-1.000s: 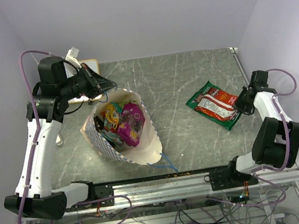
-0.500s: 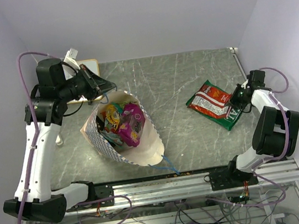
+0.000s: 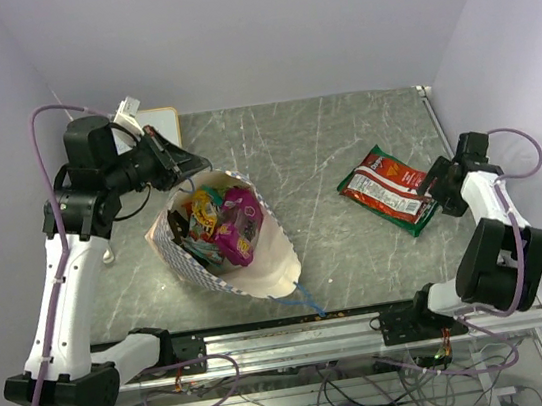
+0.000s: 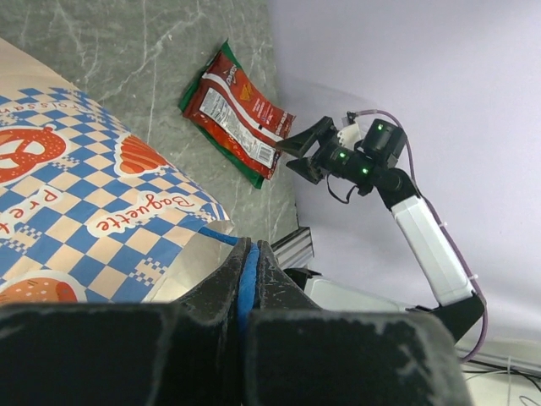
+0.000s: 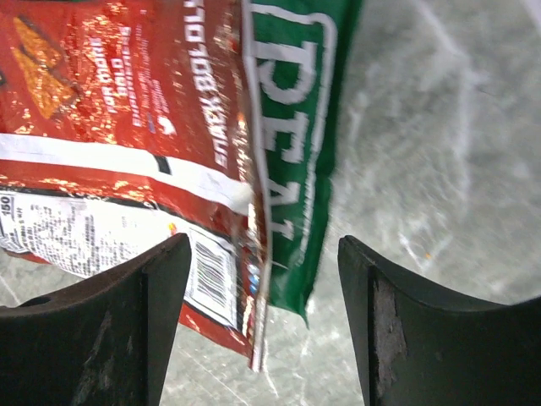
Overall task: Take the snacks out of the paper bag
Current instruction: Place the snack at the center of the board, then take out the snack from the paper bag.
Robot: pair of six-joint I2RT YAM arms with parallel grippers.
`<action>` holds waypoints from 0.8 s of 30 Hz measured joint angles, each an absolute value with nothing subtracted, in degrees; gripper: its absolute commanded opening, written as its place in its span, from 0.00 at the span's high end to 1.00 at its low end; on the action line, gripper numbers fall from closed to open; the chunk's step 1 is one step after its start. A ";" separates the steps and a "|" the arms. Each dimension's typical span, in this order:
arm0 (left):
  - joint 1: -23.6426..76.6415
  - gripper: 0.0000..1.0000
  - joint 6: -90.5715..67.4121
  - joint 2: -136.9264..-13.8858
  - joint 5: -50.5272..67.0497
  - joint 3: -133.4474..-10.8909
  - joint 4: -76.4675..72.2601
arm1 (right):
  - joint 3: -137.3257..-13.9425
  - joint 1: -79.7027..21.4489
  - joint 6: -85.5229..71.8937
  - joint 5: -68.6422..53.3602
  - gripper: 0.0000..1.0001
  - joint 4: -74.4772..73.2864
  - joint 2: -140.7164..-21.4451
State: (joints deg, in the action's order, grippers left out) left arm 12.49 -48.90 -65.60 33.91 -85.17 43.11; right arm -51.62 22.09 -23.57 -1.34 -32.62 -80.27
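Note:
The paper bag [image 3: 260,265] stands on the table with its mouth facing up, and its checkered side [image 4: 84,194] fills the left wrist view. Inside it I see a purple packet [image 3: 240,224] and yellow-orange packets [image 3: 201,211]. My left gripper [image 3: 192,163] [image 4: 250,254] is shut on the bag's blue cord handle [image 4: 246,283] above the rim. A red chip packet [image 3: 385,185] [image 5: 118,127] lies on a green bag [image 3: 416,217] [image 5: 300,161] at the right. My right gripper [image 3: 433,183] [image 5: 262,313] is open at their near edge, fingers [image 5: 127,321] apart and holding nothing.
A small whiteboard [image 3: 165,122] stands at the back left behind the left arm. The second blue handle [image 3: 305,299] trails from the bag toward the front rail [image 3: 300,335]. Walls close in at the back and right.
The right jaws have opened and let go of the red packet, which now lies flat on the green bag. The left arm has shifted slightly, still holding the handle.

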 measured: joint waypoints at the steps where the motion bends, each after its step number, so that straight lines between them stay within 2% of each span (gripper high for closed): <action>1: 12.49 0.93 -49.19 -65.36 33.93 -84.77 42.96 | -51.57 22.24 -23.59 -0.47 0.29 -33.47 -79.18; 6: 12.49 0.93 -50.65 -64.20 33.93 -82.85 42.57 | -51.88 21.43 -23.57 0.38 0.29 -37.26 -74.61; 9: 12.49 0.93 -51.29 -63.81 33.93 -82.74 42.33 | -53.45 16.64 -24.45 -0.93 0.29 -39.33 -71.16; 14: 12.47 0.93 -51.88 -63.20 33.85 -82.67 42.24 | -60.69 -2.44 -27.94 -5.17 0.33 -40.12 -67.02; 24: 12.47 0.93 -53.01 -62.48 33.65 -81.80 42.06 | -69.08 -32.67 -33.71 -13.21 0.36 -37.01 -64.66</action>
